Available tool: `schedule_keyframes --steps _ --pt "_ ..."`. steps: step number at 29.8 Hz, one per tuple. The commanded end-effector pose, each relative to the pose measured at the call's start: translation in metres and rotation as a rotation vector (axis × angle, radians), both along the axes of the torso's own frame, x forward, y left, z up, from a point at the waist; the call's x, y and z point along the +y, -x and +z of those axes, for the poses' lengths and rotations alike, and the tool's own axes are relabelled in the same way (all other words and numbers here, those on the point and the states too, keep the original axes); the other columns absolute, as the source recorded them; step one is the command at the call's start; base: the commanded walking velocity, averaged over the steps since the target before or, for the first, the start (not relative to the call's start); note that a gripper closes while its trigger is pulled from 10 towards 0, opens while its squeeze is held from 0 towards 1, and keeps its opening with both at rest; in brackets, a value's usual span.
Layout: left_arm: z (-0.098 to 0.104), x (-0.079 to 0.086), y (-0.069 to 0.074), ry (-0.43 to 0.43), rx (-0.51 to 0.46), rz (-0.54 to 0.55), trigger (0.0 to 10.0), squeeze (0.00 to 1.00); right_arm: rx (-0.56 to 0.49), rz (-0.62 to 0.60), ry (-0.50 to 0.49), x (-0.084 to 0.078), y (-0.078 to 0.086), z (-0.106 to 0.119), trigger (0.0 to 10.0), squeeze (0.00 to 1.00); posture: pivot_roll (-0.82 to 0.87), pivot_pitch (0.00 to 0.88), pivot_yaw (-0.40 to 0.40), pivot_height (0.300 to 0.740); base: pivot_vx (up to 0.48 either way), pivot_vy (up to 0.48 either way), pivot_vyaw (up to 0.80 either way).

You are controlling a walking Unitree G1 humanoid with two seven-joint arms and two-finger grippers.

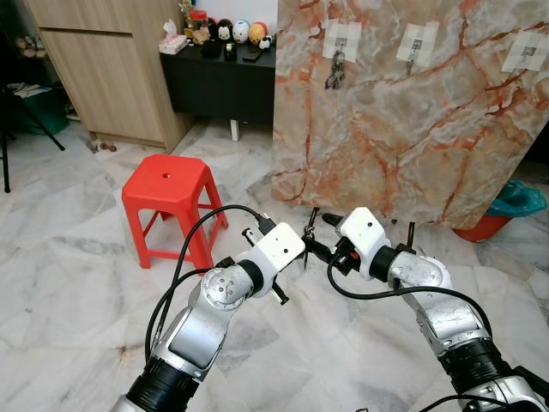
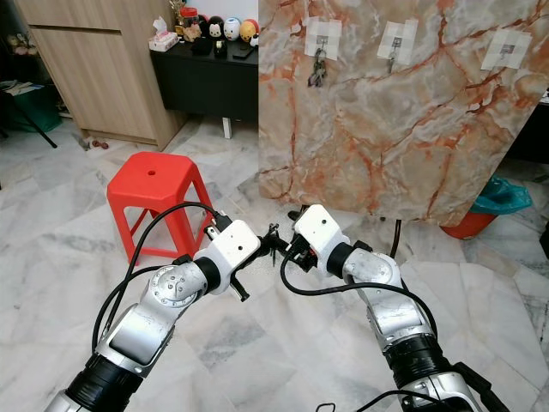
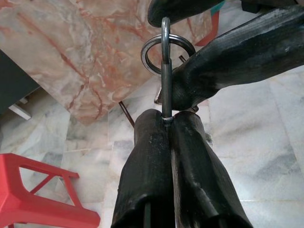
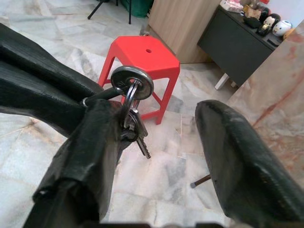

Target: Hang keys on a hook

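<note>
A bunch of keys [image 4: 135,128] on a steel ring [image 3: 167,51] hangs low over the floor between my two grippers. In the left wrist view my left gripper [image 3: 166,121] is shut on a thin metal stem, with the ring beyond its fingertips. My right gripper [image 4: 159,114] is open, with one finger [image 4: 90,142] pressed against the keys and the other finger [image 4: 237,156] well apart. Both grippers meet in front of a marble board [image 1: 412,137]. The board carries three hooks on white pads: the left hook [image 1: 345,39] holds another key bunch [image 1: 334,77], then the middle hook [image 1: 417,45] and the right hook [image 1: 527,50].
A red plastic stool [image 1: 167,184] stands to the left on the marble floor. Behind it are a wooden wardrobe [image 1: 107,69] and a black cabinet [image 1: 219,86] with figurines on top. An orange basin with a teal bag [image 1: 508,210] sits right of the board.
</note>
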State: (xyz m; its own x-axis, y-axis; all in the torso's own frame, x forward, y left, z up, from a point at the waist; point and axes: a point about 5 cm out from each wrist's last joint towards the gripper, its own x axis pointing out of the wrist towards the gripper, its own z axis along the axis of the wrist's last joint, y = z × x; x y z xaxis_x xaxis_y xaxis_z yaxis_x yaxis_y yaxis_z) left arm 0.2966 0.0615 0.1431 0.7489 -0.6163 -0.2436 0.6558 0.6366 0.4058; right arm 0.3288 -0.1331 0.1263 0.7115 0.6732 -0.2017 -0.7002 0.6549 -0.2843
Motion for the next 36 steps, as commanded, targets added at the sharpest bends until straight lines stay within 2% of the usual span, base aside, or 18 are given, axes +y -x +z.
schedule_keyframes --steps 1,15,36 --pt "0.0048 -0.0048 0.0016 0.006 -0.008 -0.023 10.0 0.0 -0.037 0.0 -0.016 -0.0005 -0.0034 0.0096 0.0 0.0 -0.02 0.0 -0.065 0.74 0.0 0.0 0.0" --pt "-0.0024 0.0017 0.0007 -0.046 0.003 -0.014 10.0 0.0 -0.048 0.027 -0.038 0.0006 -0.0025 0.0146 0.0 0.0 -0.02 0.0 -0.065 0.74 0.0 0.0 0.0" --pt "-0.0021 0.0019 0.0003 -0.047 0.002 -0.013 10.0 0.0 -0.047 0.028 -0.038 0.0006 -0.0025 0.0144 0.0 0.0 -0.02 0.0 -0.065 0.74 0.0 0.0 0.0"
